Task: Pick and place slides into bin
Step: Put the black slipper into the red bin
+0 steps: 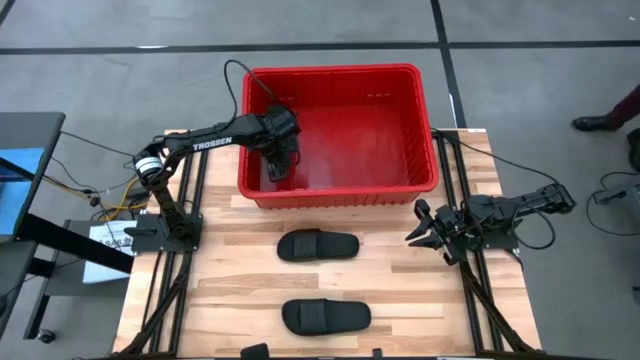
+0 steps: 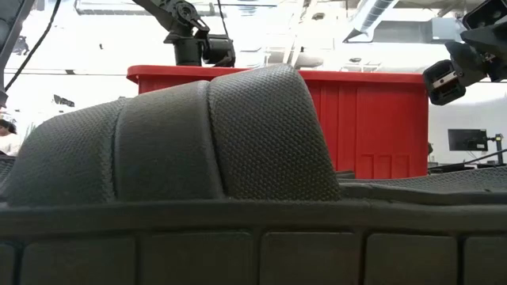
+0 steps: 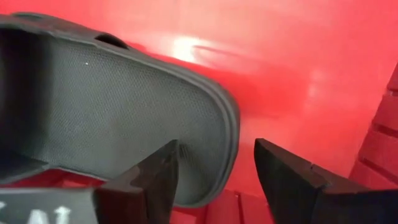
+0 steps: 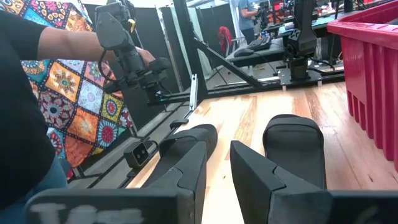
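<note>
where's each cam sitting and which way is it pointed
High: overhead, straight down on table, bin, both arms.
Low: table height, behind a slide, facing the bin.
Left wrist: inside the bin, left gripper open beside a slide.
Right wrist: right gripper open, facing two slides on the table.
Every view shows the bin.

overhead cam, table-level cam, both see bin (image 1: 340, 130)

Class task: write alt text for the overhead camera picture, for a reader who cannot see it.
Seen from above, the left tool reaches down inside the red bin at its left end. Two black slides lie on the wooden table in front of the bin. The right tool waits, open, at the table's right edge.
</note>
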Controlling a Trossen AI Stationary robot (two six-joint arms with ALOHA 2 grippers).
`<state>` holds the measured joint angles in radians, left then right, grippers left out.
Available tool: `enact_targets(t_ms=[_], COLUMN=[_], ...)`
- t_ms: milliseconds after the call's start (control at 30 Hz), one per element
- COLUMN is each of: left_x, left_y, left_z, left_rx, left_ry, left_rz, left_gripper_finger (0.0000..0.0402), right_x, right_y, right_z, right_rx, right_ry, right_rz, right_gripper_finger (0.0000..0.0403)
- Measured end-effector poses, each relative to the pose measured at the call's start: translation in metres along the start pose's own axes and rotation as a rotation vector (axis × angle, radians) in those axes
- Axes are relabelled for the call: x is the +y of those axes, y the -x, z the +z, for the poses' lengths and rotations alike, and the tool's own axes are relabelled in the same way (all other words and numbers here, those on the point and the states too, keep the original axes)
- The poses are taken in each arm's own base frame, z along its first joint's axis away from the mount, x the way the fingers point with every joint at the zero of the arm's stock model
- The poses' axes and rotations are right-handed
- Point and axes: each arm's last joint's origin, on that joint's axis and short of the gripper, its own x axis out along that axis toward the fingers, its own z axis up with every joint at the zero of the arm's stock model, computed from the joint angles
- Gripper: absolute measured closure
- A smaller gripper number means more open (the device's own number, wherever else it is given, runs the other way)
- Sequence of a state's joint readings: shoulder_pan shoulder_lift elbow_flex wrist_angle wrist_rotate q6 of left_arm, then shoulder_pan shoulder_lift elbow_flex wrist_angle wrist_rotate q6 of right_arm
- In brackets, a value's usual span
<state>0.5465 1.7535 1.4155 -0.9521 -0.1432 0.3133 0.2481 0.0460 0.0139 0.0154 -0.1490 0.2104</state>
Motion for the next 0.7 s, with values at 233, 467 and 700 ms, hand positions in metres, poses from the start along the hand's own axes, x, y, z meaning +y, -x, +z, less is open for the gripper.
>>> enact_targets(t_ms=[233,467,700], left_x=[-0.001,0.005,0.012], left_y=[0.000,0.019,0.047], left_z=[0.000,0.011,0.021], left_rx=[0.006,-0.051,-0.098], left_ry=[-0.012,-0.031,-0.051], left_rz=[-0.003,0.009,0.028], left_gripper_finger=[0.0202,0.0202,0.0202], right_x=[0.000,0.000,0.000], right_y=[0.000,0.000,0.000], right_z=[0.000,0.000,0.000], right_rx=[0.000,0.000,0.000], right_ry=[0.000,0.000,0.000], right_rz=[0.001,0.001,0.001], right_gripper_finger=[0.0338,0.0338,0.0338])
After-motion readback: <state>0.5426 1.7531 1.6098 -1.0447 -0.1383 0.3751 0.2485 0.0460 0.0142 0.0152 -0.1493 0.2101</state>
